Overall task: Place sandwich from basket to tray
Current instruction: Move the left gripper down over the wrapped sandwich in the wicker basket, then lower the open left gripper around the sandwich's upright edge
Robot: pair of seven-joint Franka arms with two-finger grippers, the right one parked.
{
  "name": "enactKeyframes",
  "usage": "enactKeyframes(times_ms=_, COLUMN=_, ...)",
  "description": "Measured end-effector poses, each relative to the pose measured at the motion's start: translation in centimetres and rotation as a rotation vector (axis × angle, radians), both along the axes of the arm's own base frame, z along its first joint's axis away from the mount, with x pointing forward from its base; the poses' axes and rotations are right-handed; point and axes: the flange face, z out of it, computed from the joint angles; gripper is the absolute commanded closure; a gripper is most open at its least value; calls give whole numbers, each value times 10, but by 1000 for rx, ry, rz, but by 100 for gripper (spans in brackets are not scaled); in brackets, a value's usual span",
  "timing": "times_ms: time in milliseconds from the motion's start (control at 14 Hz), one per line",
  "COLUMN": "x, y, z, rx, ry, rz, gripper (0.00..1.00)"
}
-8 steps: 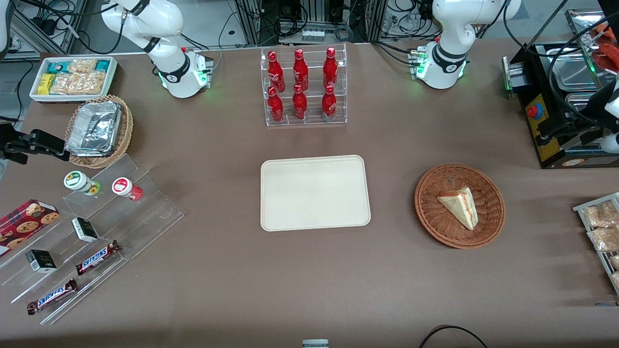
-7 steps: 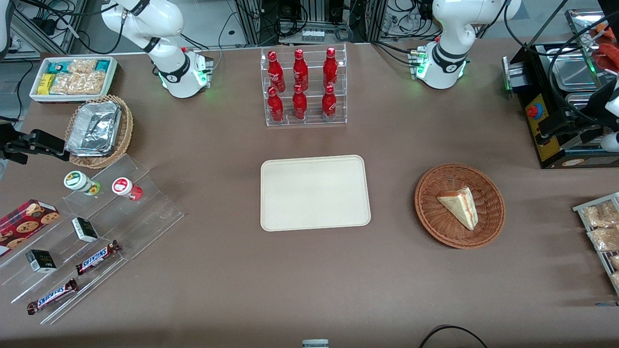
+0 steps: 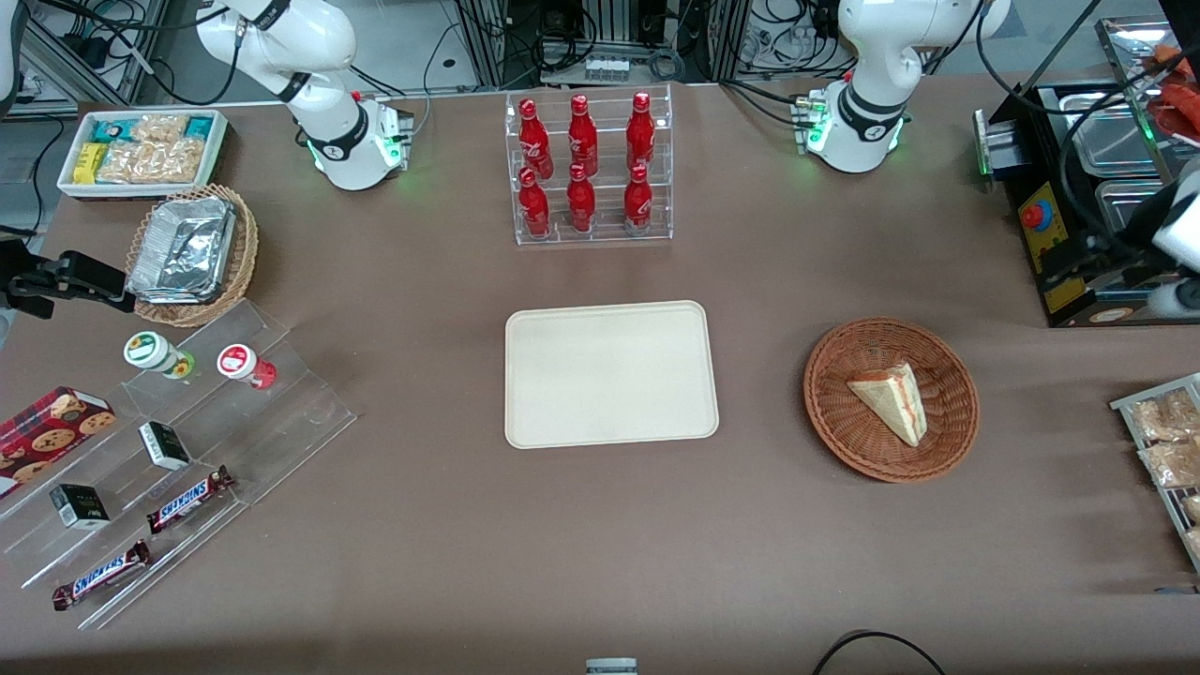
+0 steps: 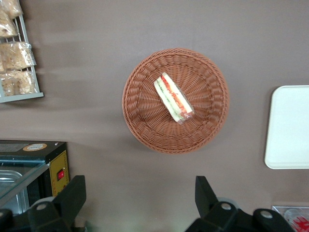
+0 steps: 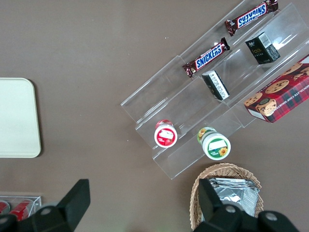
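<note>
While the sandwich (image 3: 891, 401) lies on its side in the middle of the reddish wicker basket (image 3: 837, 412), nothing of the task looks done: the cream tray (image 3: 611, 374) sits bare, well apart from the basket toward the parked arm's end of the worktop (image 3: 600, 534). The gripper (image 4: 140, 203) hangs high above the basket area, jaws spread wide and holding nothing; in the front view only a part of the working arm shows at the frame's edge, over the black machine (image 3: 1078, 234). What is left, by my reading, is everything: come down over the basket, close on the wedge, carry it across and set it on the tray. The worktop is covered in plain brown material with open space between basket and tray, so the carry looks unobstructed. Farther from the front camera than the tray stands a clear rack of red bottles (image 3: 586, 169). Toward the working arm's end lies a wire rack of bagged snacks (image 3: 1167, 441); toward the parked arm's end are a tan basket with foil containers (image 3: 187, 251) and a stepped clear display with candy bars (image 3: 178, 502).
</note>
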Motion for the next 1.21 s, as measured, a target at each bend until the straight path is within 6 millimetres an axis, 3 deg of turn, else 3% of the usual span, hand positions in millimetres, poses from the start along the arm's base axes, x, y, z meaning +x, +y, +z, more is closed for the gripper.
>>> enactKeyframes(times_ms=214, x=15, y=0, z=-63, rx=7, ry=-22, rz=21, gripper=0)
enactKeyframes(times_ms=429, x=15, y=-2, z=-114, rx=10, ry=-50, rz=126, gripper=0)
enactKeyframes(times_ms=714, x=6, y=-9, z=-161, rx=10, ry=-73, rz=247, gripper=0)
enactKeyframes(times_ms=1214, x=-16, y=-56, z=-232, rx=-15, ry=-160, rz=370, gripper=0)
